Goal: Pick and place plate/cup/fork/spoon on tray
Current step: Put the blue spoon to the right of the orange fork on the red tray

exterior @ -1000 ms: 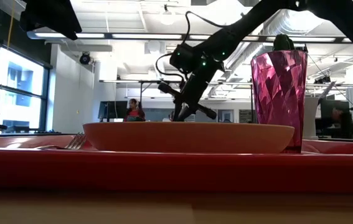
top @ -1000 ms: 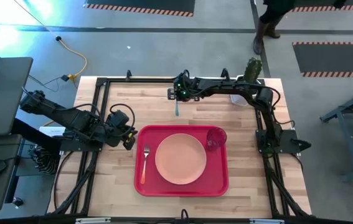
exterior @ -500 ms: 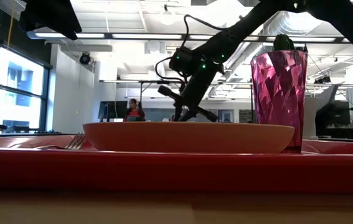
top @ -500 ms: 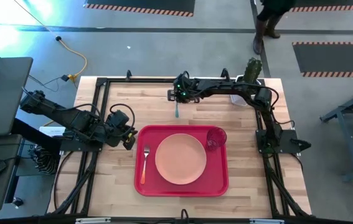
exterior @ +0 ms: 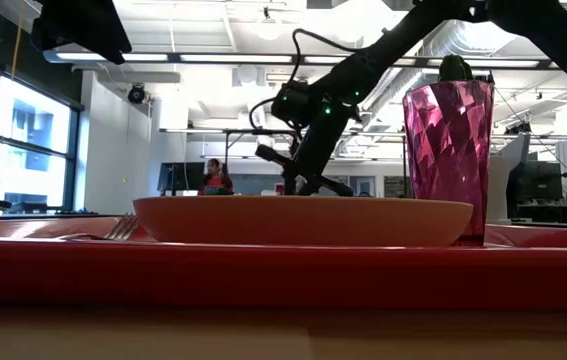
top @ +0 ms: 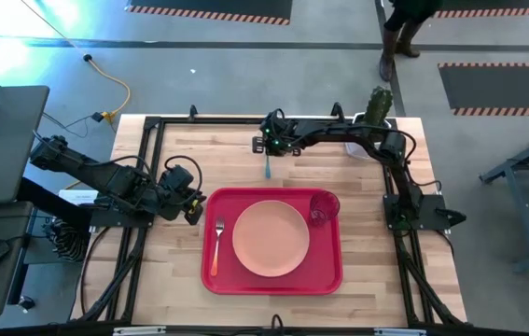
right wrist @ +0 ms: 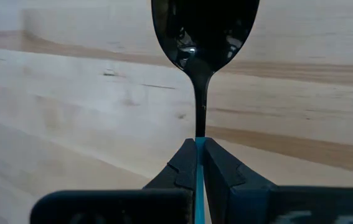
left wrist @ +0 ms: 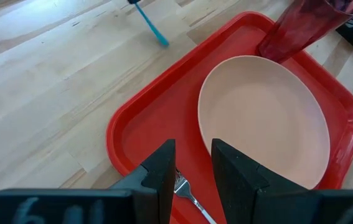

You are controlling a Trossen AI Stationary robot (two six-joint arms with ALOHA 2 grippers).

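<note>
Table (top: 161, 289) with red tray (top: 325, 280) near its 6 o'clock edge. On the tray: plate (top: 271, 237) centre, cup (top: 323, 207) at plate's 2 o'clock touching or just beside its rim, fork (top: 216, 245) at plate's 9 o'clock, tines toward 12. Spoon (top: 267, 166) is off the tray, at 12 o'clock from it, teal handle hanging out of the right gripper (top: 269, 145), whose jaws are pinched tight on the handle. Left gripper (top: 192, 207) waits at the tray's 10 o'clock corner, fingers a narrow gap apart, holding nothing.

Step in hand, likely: set spoon down on the table. Do it well: keep clear of the rim, aim for the bare table above the tray, lower before release.

Right wrist view shows the grip itself: dark spoon bowl (right wrist: 204, 31) ahead, handle clamped between pads; high view can't resolve that. Low view hides the spoon behind the plate, but shows the right arm raised beyond it.
</note>
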